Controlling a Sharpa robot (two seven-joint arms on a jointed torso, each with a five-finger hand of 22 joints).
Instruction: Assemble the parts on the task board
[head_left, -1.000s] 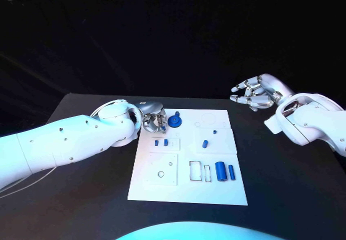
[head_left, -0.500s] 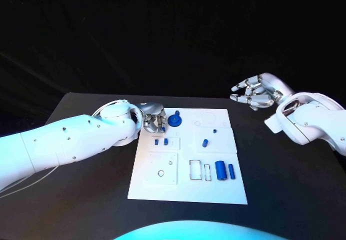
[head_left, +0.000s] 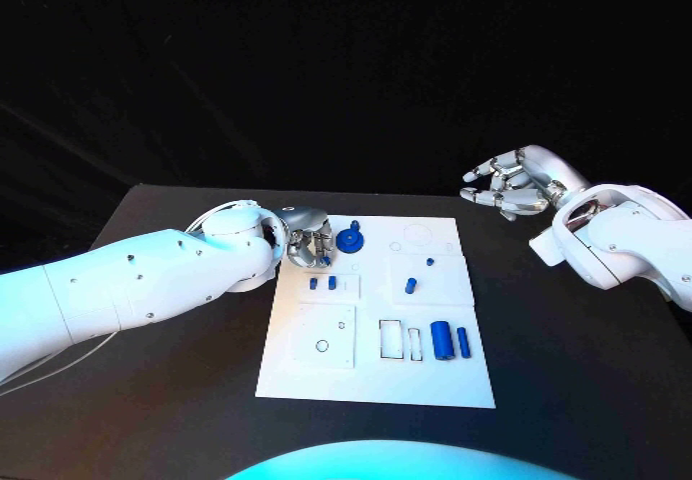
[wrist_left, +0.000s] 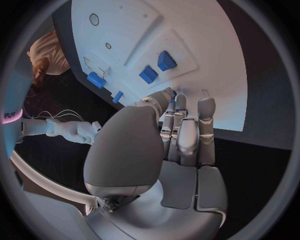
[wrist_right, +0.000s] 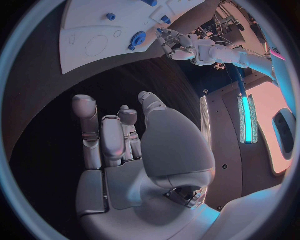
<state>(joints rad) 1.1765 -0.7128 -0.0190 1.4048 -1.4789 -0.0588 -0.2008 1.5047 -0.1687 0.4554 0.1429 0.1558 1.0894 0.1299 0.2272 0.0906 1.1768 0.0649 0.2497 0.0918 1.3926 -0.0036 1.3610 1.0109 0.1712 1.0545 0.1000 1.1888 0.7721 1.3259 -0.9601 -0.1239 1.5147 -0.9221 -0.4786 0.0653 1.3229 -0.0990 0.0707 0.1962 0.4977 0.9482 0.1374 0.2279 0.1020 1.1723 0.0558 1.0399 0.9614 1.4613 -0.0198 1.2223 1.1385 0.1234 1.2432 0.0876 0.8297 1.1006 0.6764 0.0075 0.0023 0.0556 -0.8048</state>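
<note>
Barely shifted since a second ago: left hand (head_left: 307, 246) eased a touch toward the near edge of the task board (head_left: 378, 385), nothing else displaced. Round blue part (head_left: 351, 241) sits near the board's far left corner, just beside the left hand's fingertips (wrist_left: 204, 103); cannot tell whether touching. Two small blue blocks (head_left: 323, 284) lie just nearer, two blue cylinders (head_left: 450, 342) toward the near right, two small blue pegs (head_left: 413, 286) mid-board. Left hand's fingers drawn close together over the board's left edge, apparently holding a small blue piece. Right hand (head_left: 509, 186) raised with fingers loosely curled, empty, off the board over the counter (head_left: 577, 370) to its right. Likely risks: fingertips nudging the round part off its seat, or dragging across the blocks; an off-centre pinch flicking the held piece over the board's edge.
</note>
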